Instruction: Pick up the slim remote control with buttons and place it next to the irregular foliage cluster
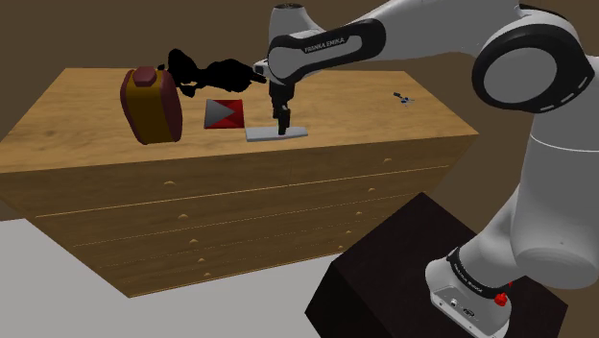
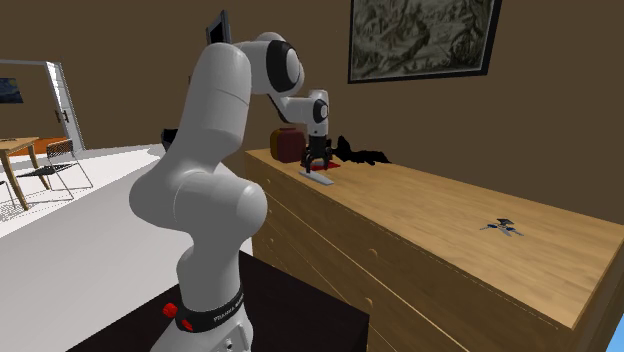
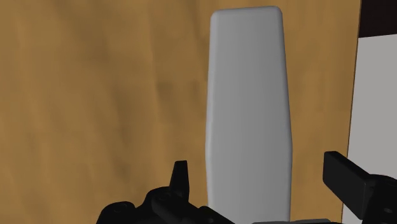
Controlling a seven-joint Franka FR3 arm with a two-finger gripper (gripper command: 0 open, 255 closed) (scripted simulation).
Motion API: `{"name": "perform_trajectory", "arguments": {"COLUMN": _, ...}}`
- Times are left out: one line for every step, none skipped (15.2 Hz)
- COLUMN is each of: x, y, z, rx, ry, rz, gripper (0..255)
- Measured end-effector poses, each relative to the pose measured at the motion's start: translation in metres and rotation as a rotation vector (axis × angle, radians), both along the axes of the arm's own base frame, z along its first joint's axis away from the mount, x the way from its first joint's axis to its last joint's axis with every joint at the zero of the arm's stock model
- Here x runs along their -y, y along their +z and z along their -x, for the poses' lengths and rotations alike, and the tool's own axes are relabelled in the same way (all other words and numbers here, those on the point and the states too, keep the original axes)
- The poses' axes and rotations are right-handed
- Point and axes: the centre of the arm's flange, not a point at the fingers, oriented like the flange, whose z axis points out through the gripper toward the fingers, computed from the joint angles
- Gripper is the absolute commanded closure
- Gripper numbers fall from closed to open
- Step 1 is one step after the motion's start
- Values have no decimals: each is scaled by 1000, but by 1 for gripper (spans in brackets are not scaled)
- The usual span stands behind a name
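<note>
the gripper (image 3: 259, 167) is hanging open astride the grey remote (image 3: 248, 83), not touching it; grasping and carrying to the black foliage (image 1: 219, 73) are remaining.

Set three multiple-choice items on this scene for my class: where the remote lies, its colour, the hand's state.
1. The remote lies: A on the dresser top; B on the floor; C in a drawer.
2. The remote is: A red; B grey; C green.
3. The hand is: A shut on the remote; B open; C shut on nothing.
Answers: 1A, it lies flat on the wooden top; 2B, it shows plain grey; 3B, its fingers stand apart on either side of the remote, not touching it.
</note>
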Motion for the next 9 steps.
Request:
{"name": "perform_trajectory", "arguments": {"x": 1, "y": 11, "z": 1, "rx": 0, "ry": 0, "rz": 0, "gripper": 0}}
{"name": "perform_trajectory", "arguments": {"x": 0, "y": 20, "z": 0, "rx": 0, "ry": 0, "rz": 0, "gripper": 0}}
{"name": "perform_trajectory", "arguments": {"x": 0, "y": 28, "z": 1, "rx": 0, "ry": 0, "rz": 0, "gripper": 0}}
{"name": "perform_trajectory", "arguments": {"x": -1, "y": 31, "z": 0, "rx": 1, "ry": 0, "rz": 0, "gripper": 0}}
{"name": "perform_trajectory", "arguments": {"x": -1, "y": 32, "z": 0, "rx": 0, "ry": 0, "rz": 0, "gripper": 0}}
{"name": "perform_trajectory", "arguments": {"x": -1, "y": 33, "z": 0, "rx": 0, "ry": 0, "rz": 0, "gripper": 0}}
{"name": "perform_trajectory", "arguments": {"x": -1, "y": 33, "z": 0, "rx": 0, "ry": 0, "rz": 0, "gripper": 0}}
{"name": "perform_trajectory", "arguments": {"x": -1, "y": 33, "z": 0, "rx": 0, "ry": 0, "rz": 0, "gripper": 0}}
{"name": "perform_trajectory", "arguments": {"x": -1, "y": 33, "z": 0, "rx": -1, "ry": 0, "rz": 0, "gripper": 0}}
